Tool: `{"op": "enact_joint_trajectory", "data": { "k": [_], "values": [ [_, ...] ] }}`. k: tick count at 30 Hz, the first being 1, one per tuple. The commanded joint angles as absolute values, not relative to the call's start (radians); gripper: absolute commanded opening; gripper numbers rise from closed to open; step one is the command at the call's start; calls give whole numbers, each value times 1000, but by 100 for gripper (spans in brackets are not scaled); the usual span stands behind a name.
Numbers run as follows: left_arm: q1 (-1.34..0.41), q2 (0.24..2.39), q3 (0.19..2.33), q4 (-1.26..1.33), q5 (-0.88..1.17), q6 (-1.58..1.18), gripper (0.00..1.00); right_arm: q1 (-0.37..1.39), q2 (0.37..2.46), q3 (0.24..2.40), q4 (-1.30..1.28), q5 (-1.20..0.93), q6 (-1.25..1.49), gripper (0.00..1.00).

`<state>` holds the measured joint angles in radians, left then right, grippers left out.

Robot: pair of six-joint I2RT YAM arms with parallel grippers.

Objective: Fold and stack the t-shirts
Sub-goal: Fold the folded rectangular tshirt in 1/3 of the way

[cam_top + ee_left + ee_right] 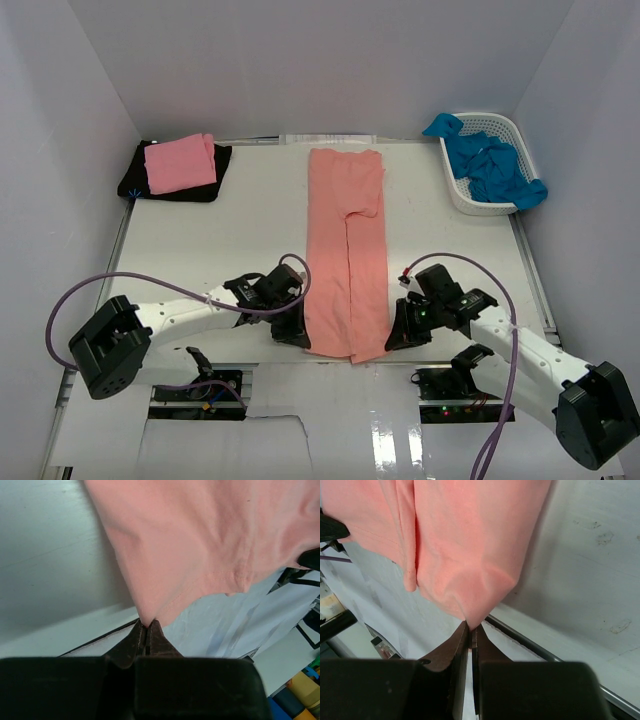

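Pinching the near hem of the salmon shirt [345,250], both arms are reaching in from the near edge of the desk [200,250], one on each side of the cloth. The left end effector [292,325] is gripping the shirt's near left corner; in the left wrist view its two fingertips are pressing tightly together with a point of salmon cloth caught between them. The right end effector [400,328] is gripping the near right corner in the same way, its jaws squeezing onto a bunched tip of fabric. Between the two grips the hem is sagging a little and is reaching the desk's near edge. From there the salmon shirt is lying flat as one long narrow strip, its sides folded in and meeting along a lengthwise line near the middle, and it is stretching straight away from the arms almost to the far edge. At the far left corner a folded pink shirt [181,164] is resting on top of a black shirt [222,160], well apart from the strip. At the far right corner a white basket [478,208] is holding crumpled blue shirts [495,165], with some blue cloth spilling over its rim.
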<state>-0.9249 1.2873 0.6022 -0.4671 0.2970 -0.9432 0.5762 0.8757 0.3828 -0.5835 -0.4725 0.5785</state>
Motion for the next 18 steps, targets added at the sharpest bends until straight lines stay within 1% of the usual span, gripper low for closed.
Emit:
{"op": "enact_joint_trajectory", "data": {
  "k": [1, 5, 18],
  "values": [
    [-913, 1232, 659, -495, 313, -942, 0, 577, 899, 437, -612, -488, 549, 8],
    [-900, 1236, 689, -515, 314, -942, 0, 575, 919, 472, -614, -494, 534, 8],
    [-766, 1212, 721, -531, 345, -887, 0, 526, 979, 603, -617, -509, 488, 8]
  ]
}}
